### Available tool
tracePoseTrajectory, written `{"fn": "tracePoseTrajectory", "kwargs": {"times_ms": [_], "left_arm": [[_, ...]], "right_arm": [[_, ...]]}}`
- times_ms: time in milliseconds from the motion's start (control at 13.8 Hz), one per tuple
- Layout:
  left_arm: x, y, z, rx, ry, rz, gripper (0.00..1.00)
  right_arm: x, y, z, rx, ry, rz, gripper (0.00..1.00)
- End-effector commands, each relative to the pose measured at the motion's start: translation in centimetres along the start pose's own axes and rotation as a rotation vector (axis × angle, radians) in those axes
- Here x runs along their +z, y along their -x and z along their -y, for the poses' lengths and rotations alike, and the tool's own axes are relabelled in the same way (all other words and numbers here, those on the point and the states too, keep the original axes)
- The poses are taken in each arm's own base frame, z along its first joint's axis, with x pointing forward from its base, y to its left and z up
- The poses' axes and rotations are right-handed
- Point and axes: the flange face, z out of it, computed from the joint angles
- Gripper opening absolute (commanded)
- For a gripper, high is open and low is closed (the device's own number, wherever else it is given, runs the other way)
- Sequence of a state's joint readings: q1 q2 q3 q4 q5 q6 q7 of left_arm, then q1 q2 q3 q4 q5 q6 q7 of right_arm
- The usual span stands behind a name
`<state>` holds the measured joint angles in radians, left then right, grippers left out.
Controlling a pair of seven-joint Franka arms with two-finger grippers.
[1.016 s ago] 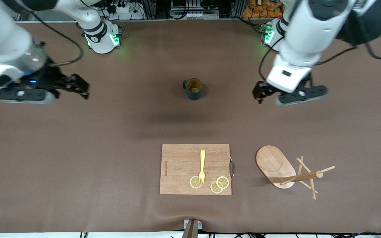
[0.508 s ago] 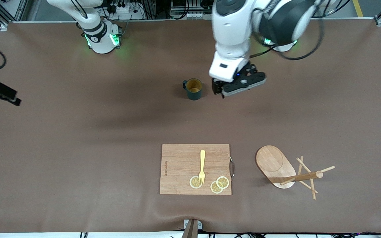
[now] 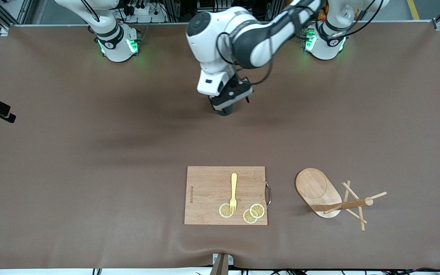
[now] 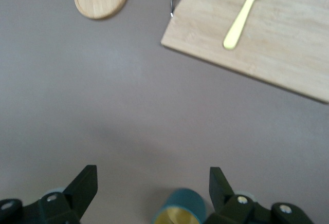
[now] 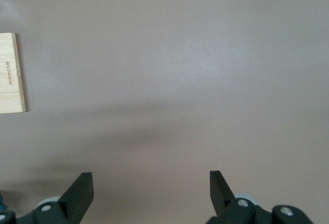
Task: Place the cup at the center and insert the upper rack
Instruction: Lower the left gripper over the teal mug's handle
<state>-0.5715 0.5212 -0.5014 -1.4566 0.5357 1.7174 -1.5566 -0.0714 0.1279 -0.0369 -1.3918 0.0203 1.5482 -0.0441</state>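
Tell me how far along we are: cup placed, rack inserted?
Neither yet. The left gripper hangs open over the cup, not gripping. The upper rack stands upright beside the cutting board, untouched. The right gripper waits open at the right arm's table end.

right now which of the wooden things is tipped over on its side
None of them. The mug tree, toward the left arm's end of the table, is upright: its post and pegs stand up off the tabletop and its oval base lies flat. The cutting board beside it lies flat, carrying a fork and lemon slices.
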Motion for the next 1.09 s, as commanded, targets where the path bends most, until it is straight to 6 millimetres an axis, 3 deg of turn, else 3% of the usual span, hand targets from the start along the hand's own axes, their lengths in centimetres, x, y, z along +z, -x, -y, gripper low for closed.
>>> {"fn": "tracePoseTrajectory", "kwargs": {"times_ms": [0,363,798,1016], "left_arm": [[-1.0,3.8,-2.1,-0.057,0.013,-0.049,0.95],[-0.6,13.7,-4.2,-0.122,0.015,-0.103,0.92],[5.4,24.5,-7.0,-0.256,-0.015,-0.210,0.90],[6.6,27.7,-6.8,-0.316,-0.015,-0.243,0.85]], "right_arm": [[-0.4,0.8,-1.8,-0.042,-0.004,-0.003,1.00],[0.4,1.4,-1.7,-0.034,0.006,0.056,1.00],[1.1,2.0,-1.5,-0.041,0.001,0.116,1.00],[1.0,2.0,-1.5,-0.040,0.004,0.113,1.00]]}}
